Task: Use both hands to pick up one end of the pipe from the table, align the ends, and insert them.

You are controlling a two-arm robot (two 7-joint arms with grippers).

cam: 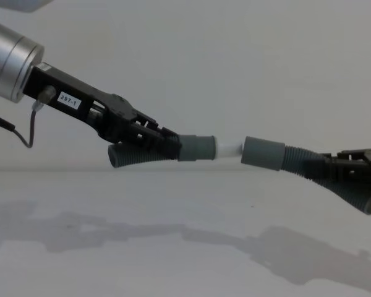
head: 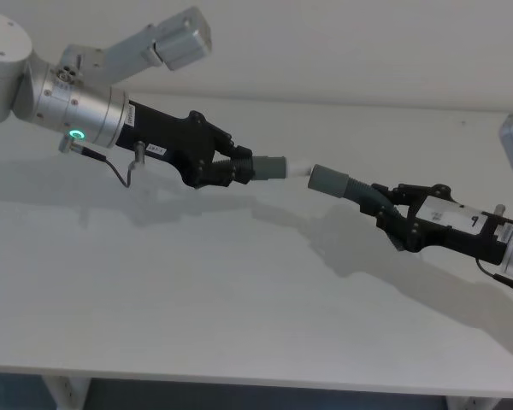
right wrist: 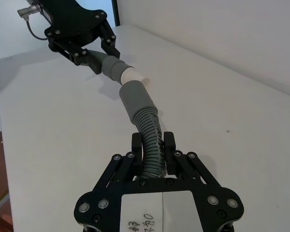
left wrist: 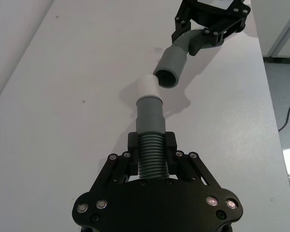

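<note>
Left tool (head: pixel 231 164) clamps spigot hose (head: pixel 269 167); right tool (head: pixel 385 207) clamps cuff hose (head: pixel 335 181), ends near.

Pale grey wall (cam: pixel 235 62) behind

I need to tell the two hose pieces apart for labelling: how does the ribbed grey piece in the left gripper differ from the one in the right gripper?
The left gripper's dark grey ribbed hose piece ends in a grey cuff with a narrower white spigot; the right gripper's dark grey ribbed hose piece ends in a plain grey cuff with an open mouth. The left piece looks straight ahead of its gripper, the right one bends. Both are clamped on their ribbed part, above the white table.
</note>
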